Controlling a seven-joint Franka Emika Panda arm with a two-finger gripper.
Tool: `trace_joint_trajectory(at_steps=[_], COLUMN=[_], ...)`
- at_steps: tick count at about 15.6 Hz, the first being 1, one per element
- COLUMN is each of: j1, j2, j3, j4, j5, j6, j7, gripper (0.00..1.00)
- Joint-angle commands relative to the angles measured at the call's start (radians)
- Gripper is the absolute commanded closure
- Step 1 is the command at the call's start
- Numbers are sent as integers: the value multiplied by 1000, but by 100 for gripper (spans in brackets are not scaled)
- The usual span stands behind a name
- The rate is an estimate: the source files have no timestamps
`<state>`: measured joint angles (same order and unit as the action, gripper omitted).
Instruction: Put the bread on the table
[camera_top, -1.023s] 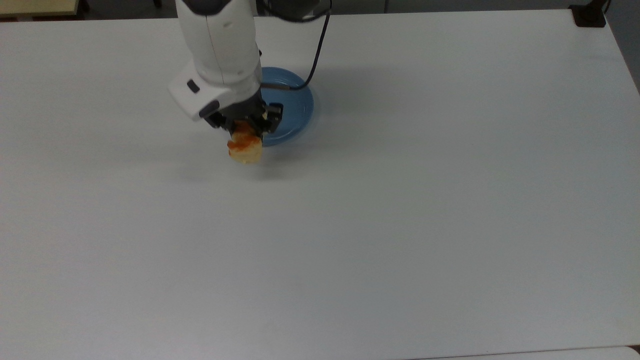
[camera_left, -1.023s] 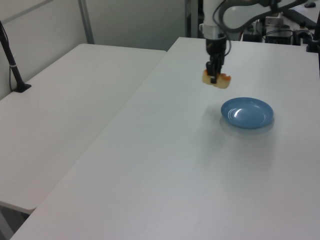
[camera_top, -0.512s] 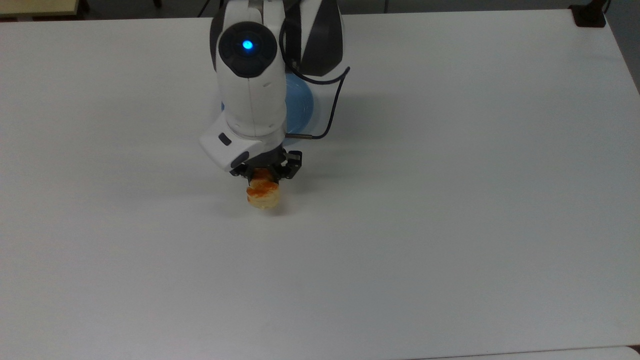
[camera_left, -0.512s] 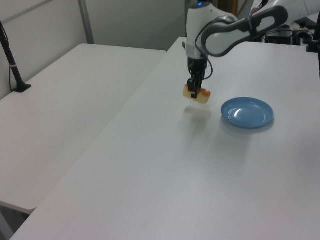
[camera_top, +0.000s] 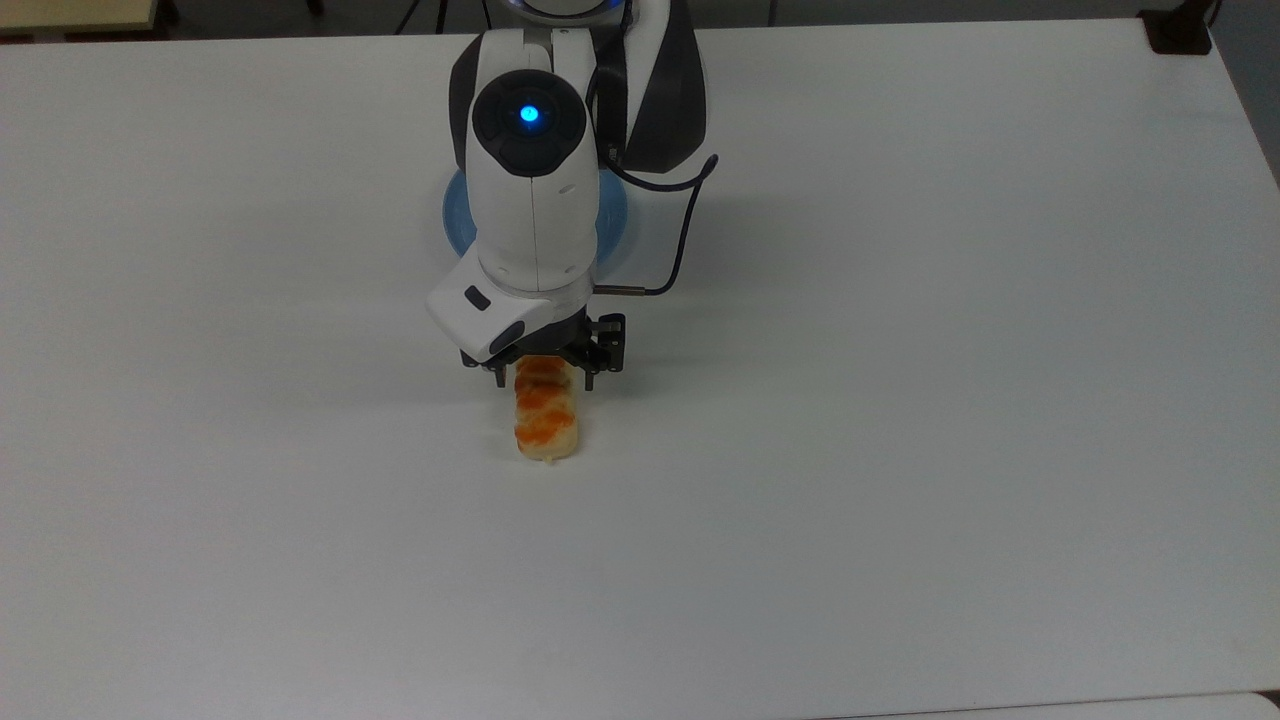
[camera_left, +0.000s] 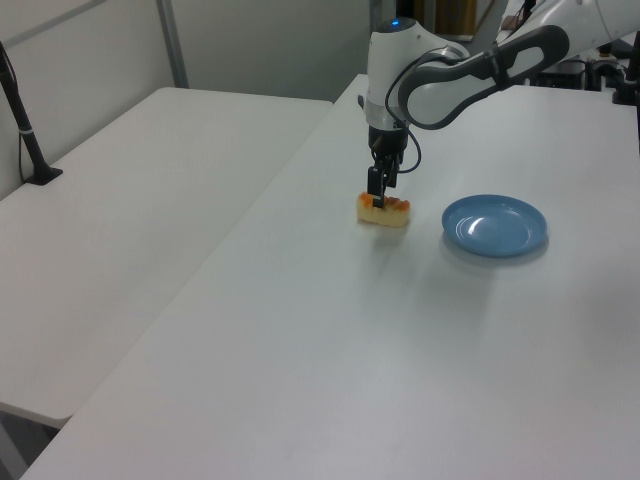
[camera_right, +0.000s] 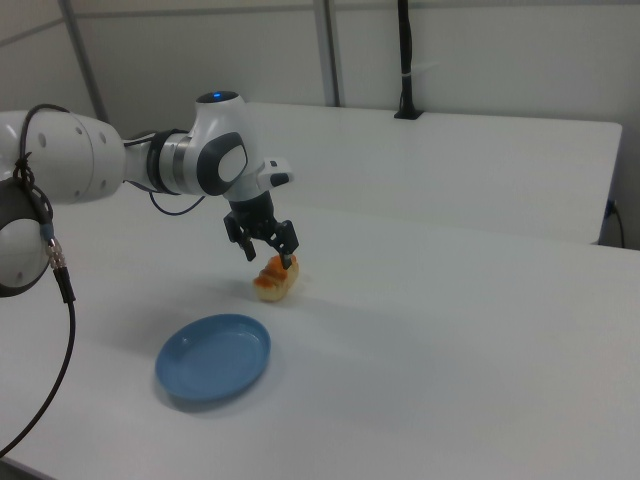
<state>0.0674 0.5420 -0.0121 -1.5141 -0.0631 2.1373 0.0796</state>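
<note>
Your blue plate (camera_left: 495, 224) sits bare on the table (camera_top: 900, 450), w/ nothing on it in the left and right views. The bread (camera_top: 545, 412) lies on the tabletop just beside the plate, apart from it. Gripper (camera_top: 545, 372) stands over the bun's near end, fingers astride it; they're spread wide, not gripping it, but you can't tell if they're still opening.
</note>
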Motion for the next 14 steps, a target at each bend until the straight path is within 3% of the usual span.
trace_joint_trajectory(at_steps=[1, 9, 14], j1=[19, 55, 45], j2=[-20, -244, -395], j3=[-20, -14, -16], j4=[22, 17, -11], j5=[-4, -8, -9], j6=[-2, -275, -440], j7=[14, 48, 149], gripper=[0, 0, 0])
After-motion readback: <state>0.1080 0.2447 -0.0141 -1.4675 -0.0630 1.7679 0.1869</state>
